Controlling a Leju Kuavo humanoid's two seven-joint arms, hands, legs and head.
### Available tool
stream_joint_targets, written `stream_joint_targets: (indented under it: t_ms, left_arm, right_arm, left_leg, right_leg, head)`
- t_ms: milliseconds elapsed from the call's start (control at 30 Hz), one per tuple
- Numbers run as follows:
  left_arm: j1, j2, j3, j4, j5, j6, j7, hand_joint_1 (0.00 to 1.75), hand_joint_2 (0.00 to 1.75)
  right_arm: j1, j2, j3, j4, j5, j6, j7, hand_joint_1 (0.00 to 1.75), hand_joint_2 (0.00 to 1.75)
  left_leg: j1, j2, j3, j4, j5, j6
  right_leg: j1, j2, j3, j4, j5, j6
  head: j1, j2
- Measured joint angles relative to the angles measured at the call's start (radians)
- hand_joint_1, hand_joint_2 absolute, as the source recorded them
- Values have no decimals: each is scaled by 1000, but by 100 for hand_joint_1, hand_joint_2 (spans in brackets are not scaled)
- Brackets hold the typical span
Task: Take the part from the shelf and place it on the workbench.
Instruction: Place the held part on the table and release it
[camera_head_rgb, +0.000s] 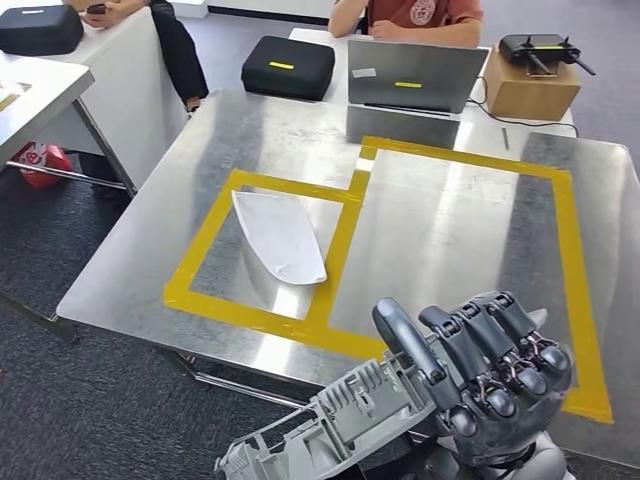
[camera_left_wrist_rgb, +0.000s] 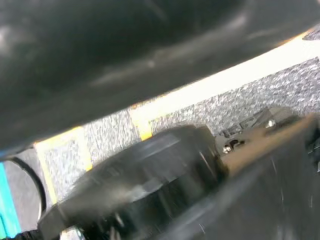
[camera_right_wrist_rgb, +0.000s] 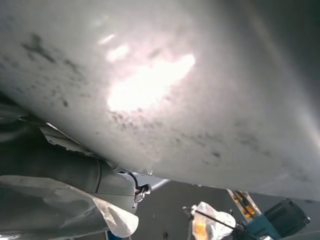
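Right hand (camera_head_rgb: 483, 375) grips a grey ribbed plastic part (camera_head_rgb: 332, 420).
It hovers at the steel surface's (camera_head_rgb: 453, 230) near edge; left hand's state unclear.

An office-like lab: a steel workbench (camera_head_rgb: 453, 230) marked with yellow tape (camera_head_rgb: 343, 225) mid-frame, a laptop (camera_head_rgb: 411, 75), router (camera_head_rgb: 540, 48) and black cases (camera_head_rgb: 288, 66) on desks along the top.

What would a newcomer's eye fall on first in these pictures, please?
The robot's dark many-fingered right hand in the near foreground, gripping a long grey ribbed plastic part at the near edge of the shiny metal workbench. Then the bright yellow tape outline on it, with a white curved pointed panel inside its left box.
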Motion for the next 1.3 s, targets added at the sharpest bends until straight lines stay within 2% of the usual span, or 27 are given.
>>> stream_joint_targets:
  t_ms: [33,67,133,200,267,300,333,367,400,467,500,533,567,633,667,800,867,967,1100,1167,1300]
  left_arm:
    - [0,-2,0,0,-1,2,0,0,0]
    - [-1,-3,0,0,-1,3,0,0,0]
    - [-2,-8,0,0,-3,2,-1,0,0]
    - [-3,-15,0,-1,-6,2,-3,0,0]
    - [-1,-19,0,-1,-9,2,-5,0,0]
    - [1,-20,0,-1,-9,2,-5,0,0]
    - [3,-20,0,-1,-9,2,-5,0,0]
    - [4,-21,0,-1,-9,2,-5,0,0]
    - [3,-21,0,-1,-9,2,-5,0,0]
    - [0,-23,0,-1,-9,2,-5,0,0]
    - [-1,-24,0,-1,-10,2,-5,0,0]
    - [-1,-24,0,-1,-10,2,-5,0,0]
    - [-1,-24,0,-1,-10,2,-5,0,0]
    - [-1,-24,0,-1,-10,2,-5,0,0]
    - [-1,-24,0,-1,-10,2,-6,0,0]
    - [-3,-24,0,-1,-10,2,-6,0,0]
    - [-2,-23,0,-1,-10,3,-6,0,0]
    - [-1,-23,0,-1,-10,3,-6,0,0]
    - [-1,-25,0,-1,-10,10,-6,0,0]
    - [-1,-26,0,-1,-10,14,-6,0,0]
    - [-1,-28,0,-1,-10,16,-5,0,0]
  right_arm:
    - [0,0,0,0,0,0,-1,175,175]
    - [1,0,0,0,0,0,-1,175,175]
    - [2,0,-1,0,0,0,-3,175,175]
    - [1,0,-3,-1,0,0,-4,175,175]
    - [-1,0,-5,-1,0,0,-5,175,175]
    - [0,0,-5,-1,0,0,-6,175,175]
    - [1,0,-6,-1,0,0,-6,175,175]
    - [1,0,-6,-1,0,0,-7,175,175]
    - [2,0,-6,-1,0,0,-7,175,175]
    - [1,0,-6,-1,0,0,-7,175,175]
    - [1,0,-6,-1,0,0,-7,175,175]
    - [1,0,-7,-1,0,0,-8,175,175]
    - [1,0,-7,-2,0,0,-8,175,175]
    - [2,1,-7,-2,0,0,-8,175,175]
    - [1,1,-7,-3,0,0,-8,175,175]
    - [0,3,-7,-3,0,0,-15,175,175]
    - [0,3,-7,-3,0,0,-18,175,175]
    - [0,4,-8,-3,0,0,-21,175,175]
    - [-1,8,-11,-5,0,0,-23,175,175]
    - [-1,10,-13,-7,0,0,-23,175,175]
    - [-2,12,-14,-8,0,0,-23,175,175]
  left_leg:
    - [0,-15,12,-30,6,2]
    - [-1,-20,16,-40,2,3]
    - [-1,-3,18,-49,6,7]
    - [4,20,20,-58,11,16]
    - [4,45,20,-61,12,21]
    - [3,57,19,-61,12,22]
    - [3,69,19,-61,11,22]
    - [3,78,19,-61,11,22]
    - [3,85,19,-61,10,21]
    - [1,90,22,-60,8,17]
    - [-1,91,22,-58,7,12]
    - [-3,92,22,-56,6,7]
    - [-5,93,21,-55,7,1]
    - [-4,96,21,-55,7,-9]
    - [-3,96,23,-57,8,-8]
    - [-4,96,28,-61,9,29]
    - [-3,96,28,-62,13,30]
    - [0,96,28,-66,16,20]
    - [3,96,28,-70,18,-13]
    - [3,96,28,-70,17,-18]
    - [1,96,27,-68,17,-18]
  right_leg:
    - [-1,9,-4,1,1,4]
    - [-3,18,-8,1,3,11]
    - [-7,27,-17,2,4,23]
    - [-3,-9,-42,42,-24,33]
    - [-2,-61,-101,162,-88,40]
    - [-3,-74,-133,230,-115,44]
    - [-5,-80,-154,274,-127,47]
    - [-6,-84,-156,283,-121,49]
    - [-8,-87,-136,250,-97,50]
    - [-8,-101,-55,108,-38,48]
    - [-8,-107,-19,45,-22,45]
    - [-7,-111,5,5,-15,41]
    - [-5,-112,13,-8,-17,37]
    - [-5,-107,13,-8,-14,27]
    - [-5,-106,14,-9,-13,24]
    - [-3,-103,17,-11,-12,22]
    - [-1,-104,16,-10,-13,20]
    - [3,-105,15,-9,-13,17]
    - [4,-105,13,-6,-14,15]
    - [4,-105,13,-6,-14,15]
    - [2,-106,13,-6,-14,16]
  head:
    - [0,0]
    - [0,0]
    - [0,0]
    - [5,0]
    - [14,0]
    - [15,0]
    - [15,0]
    - [15,0]
    - [15,0]
    - [16,0]
    - [16,0]
    - [15,0]
    - [14,0]
    - [13,0]
    - [12,0]
    - [3,0]
    - [3,0]
    - [3,0]
    - [3,0]
    - [4,0]
    - [4,0]
